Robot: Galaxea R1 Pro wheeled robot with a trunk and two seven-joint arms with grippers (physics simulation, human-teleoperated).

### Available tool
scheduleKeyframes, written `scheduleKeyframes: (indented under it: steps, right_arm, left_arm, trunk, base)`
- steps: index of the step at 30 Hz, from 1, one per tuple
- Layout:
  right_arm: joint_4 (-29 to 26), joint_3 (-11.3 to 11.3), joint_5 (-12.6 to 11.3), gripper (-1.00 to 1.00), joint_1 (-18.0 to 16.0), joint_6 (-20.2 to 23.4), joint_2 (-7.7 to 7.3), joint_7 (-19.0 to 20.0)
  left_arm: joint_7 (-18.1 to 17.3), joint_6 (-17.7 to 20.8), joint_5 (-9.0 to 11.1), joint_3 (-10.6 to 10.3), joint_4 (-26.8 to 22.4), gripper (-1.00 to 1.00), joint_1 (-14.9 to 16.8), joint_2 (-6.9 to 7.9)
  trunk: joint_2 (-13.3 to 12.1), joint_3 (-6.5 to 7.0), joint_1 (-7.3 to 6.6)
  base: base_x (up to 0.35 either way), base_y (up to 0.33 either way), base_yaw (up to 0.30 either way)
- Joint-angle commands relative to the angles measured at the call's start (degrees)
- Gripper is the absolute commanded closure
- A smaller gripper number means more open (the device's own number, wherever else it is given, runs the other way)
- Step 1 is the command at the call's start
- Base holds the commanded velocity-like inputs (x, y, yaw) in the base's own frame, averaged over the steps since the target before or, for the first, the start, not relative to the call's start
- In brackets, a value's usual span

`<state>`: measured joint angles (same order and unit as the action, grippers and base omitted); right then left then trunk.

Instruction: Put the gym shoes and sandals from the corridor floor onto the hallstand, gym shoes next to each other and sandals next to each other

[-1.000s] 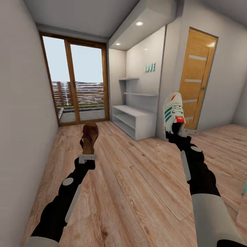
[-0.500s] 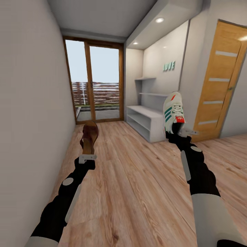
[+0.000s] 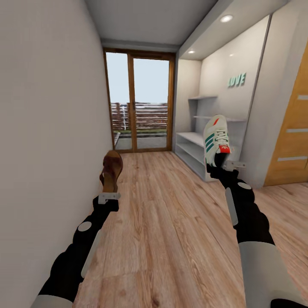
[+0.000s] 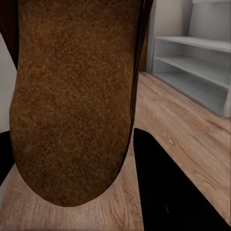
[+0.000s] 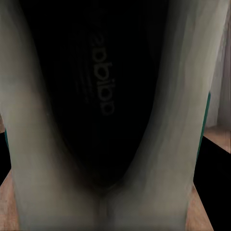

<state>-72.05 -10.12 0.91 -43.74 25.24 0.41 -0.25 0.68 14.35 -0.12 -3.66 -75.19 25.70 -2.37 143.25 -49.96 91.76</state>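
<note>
My left gripper (image 3: 109, 191) is shut on a dark brown sandal (image 3: 111, 170), held upright above the corridor floor (image 3: 171, 222). Its tan footbed (image 4: 72, 96) sits close in the left wrist view, with a dark finger (image 4: 168, 192) beside it. A white gym shoe (image 3: 216, 140) with green stripes and a red tongue patch stands toe-up in my right gripper (image 3: 219, 166), which is shut on it. The shoe's dark inside (image 5: 96, 96) fills the right wrist view. The white hallstand (image 3: 191, 149) stands against the right wall ahead, its shelf tiers (image 4: 192, 67) bare.
A grey wall (image 3: 51, 128) runs close along my left arm. Glass doors with wooden frames (image 3: 139, 107) close the corridor's far end. Two thin floating shelves (image 3: 203, 97) hang above the hallstand. An orange wooden door (image 3: 293, 141) is at the right.
The view has swung left, so the hallstand, glass doors and orange door have shifted right in the picture. Both arms hold their shoes in the same pose.
</note>
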Motion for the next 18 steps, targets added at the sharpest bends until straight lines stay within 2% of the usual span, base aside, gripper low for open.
scheduleKeyframes:
  steps: [1, 10, 18]
  right_arm:
    - [-0.11, -0.07, 0.06, 1.0, -0.03, 0.33, 0.03, -0.01]
    - [-0.11, -0.07, 0.06, 1.0, -0.03, 0.36, 0.03, -0.01]
    - [-0.11, -0.07, 0.06, 1.0, -0.03, 0.42, 0.03, -0.01]
  left_arm:
    - [-0.06, 0.33, -0.23, -0.03, -0.06, 1.0, 0.04, -0.01]
    - [-0.06, 0.33, -0.23, -0.03, -0.09, 1.0, 0.02, -0.01]
    - [-0.06, 0.33, -0.23, -0.11, -0.12, 1.0, 0.05, -0.02]
  trunk:
    - [0.03, -0.06, -0.01]
    - [0.03, -0.35, -0.01]
    - [0.03, -1.07, -0.01]
  base:
    - [0.001, 0.0, 0.289]
    - [0.0, 0.0, 0.253]
    - [0.0, 0.0, 0.039]
